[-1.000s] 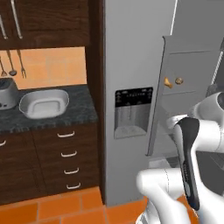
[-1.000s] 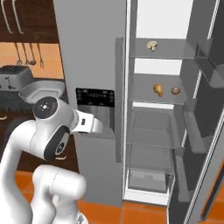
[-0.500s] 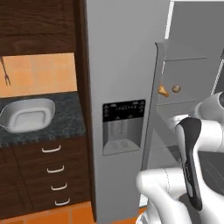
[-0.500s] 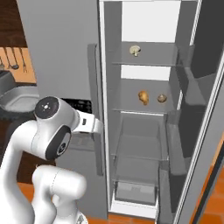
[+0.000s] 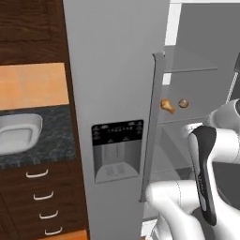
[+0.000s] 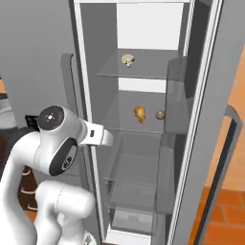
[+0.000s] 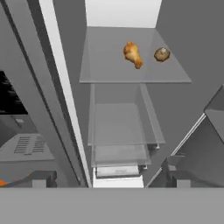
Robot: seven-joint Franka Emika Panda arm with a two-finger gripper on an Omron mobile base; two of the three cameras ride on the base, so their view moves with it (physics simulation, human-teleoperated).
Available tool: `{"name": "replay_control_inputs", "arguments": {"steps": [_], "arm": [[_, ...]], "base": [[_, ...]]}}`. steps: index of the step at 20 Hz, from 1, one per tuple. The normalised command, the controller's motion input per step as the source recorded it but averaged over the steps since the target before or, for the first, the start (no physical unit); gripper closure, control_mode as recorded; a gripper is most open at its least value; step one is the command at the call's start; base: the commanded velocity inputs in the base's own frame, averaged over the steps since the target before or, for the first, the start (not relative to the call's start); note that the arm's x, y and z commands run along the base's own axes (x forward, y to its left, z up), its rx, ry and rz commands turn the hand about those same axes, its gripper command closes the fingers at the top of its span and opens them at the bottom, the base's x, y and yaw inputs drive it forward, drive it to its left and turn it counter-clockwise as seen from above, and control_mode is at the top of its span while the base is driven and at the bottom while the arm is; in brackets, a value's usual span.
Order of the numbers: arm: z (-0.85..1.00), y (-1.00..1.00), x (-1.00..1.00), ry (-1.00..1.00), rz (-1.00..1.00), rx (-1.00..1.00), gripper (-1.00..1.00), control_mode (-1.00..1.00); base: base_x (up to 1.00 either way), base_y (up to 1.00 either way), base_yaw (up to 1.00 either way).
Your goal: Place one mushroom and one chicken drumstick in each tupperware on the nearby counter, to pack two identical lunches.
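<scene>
You are facing an open fridge [image 6: 143,28], and what you need sits ahead of and above the jaws, on the glass shelves inside. In the hand view, the chicken drumstick [image 7: 133,54] lies on the middle shelf [image 7: 109,70], toward the top of the picture, well apart from the jaws. Its long axis runs on a slant, fat end toward the back of the fridge and thin end toward you and to the right. Just beside it on the same shelf, apart from it, lies a small brownish round thing [image 7: 162,54], probably a mushroom by its size, though it is too small to say for sure.

The jaws stand wide open and hold nothing.

Count what you see: one drumstick [image 6: 139,114] and one brownish round thing [image 6: 160,115] on the middle shelf, and one pale mushroom [image 6: 127,60] on the shelf above. In the left base view, one pale container [image 5: 16,133] rests on the dark counter [image 5: 56,140], left of the fridge. By that count, a second drumstick and a second container have yet to turn up.
</scene>
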Motion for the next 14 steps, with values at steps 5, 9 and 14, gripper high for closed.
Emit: {"name": "replay_control_inputs", "arguments": {"steps": [5, 9, 14], "arm": [[0.0, 0.0, 0.0, 0.0, 0.0, 0.0, -1.0, 1.0], [0.0, 0.0, 0.0, 0.0, 0.0, 0.0, -1.0, 1.0], [0.3, -0.19, 0.0, 0.0, 0.05, 0.0, -1.0, -1.0]], "base": [[0.79, -0.21, 0.02], [0.35, -0.32, 0.09], [0.0, -0.09, 0.04]]}}
